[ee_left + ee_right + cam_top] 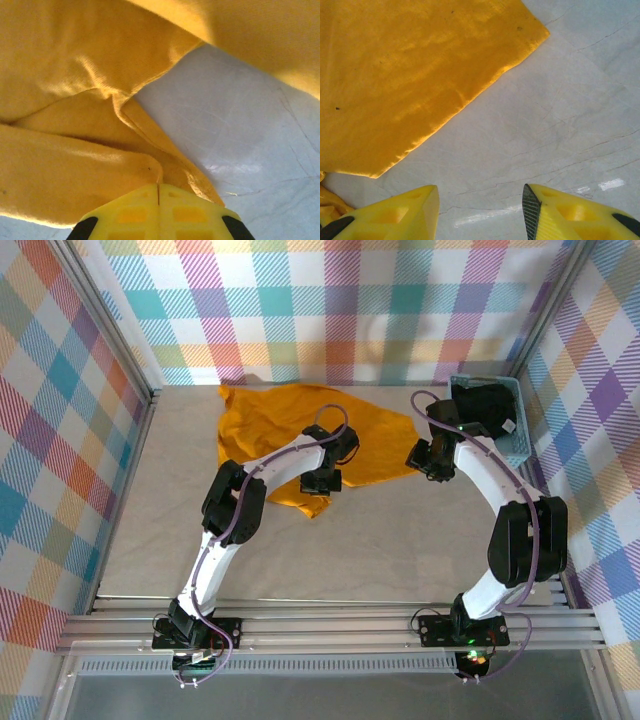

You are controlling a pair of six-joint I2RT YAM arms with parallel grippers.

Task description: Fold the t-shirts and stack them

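The mustard-orange t-shirt (pixel 285 420) lies partly spread at the back middle of the table. My left gripper (pixel 322 480) sits at its near edge. In the left wrist view the yellow jaws of the left gripper (pixel 158 192) are pressed together, with a fold of the orange t-shirt (pixel 75 100) pinched between them. My right gripper (pixel 428 460) hovers just off the shirt's right corner. Seen from the right wrist, the right gripper (pixel 480 192) stands open over bare table, and the orange t-shirt (pixel 410 75) edge lies ahead to the left. The black t-shirt (pixel 480 400) sits in the basket.
A light-blue mesh basket (pixel 517 445) stands at the back right corner, close behind the right arm. Checked cloth walls and metal posts ring the grey table (pixel 400 550). A metal rail runs along the near edge by the arm bases.
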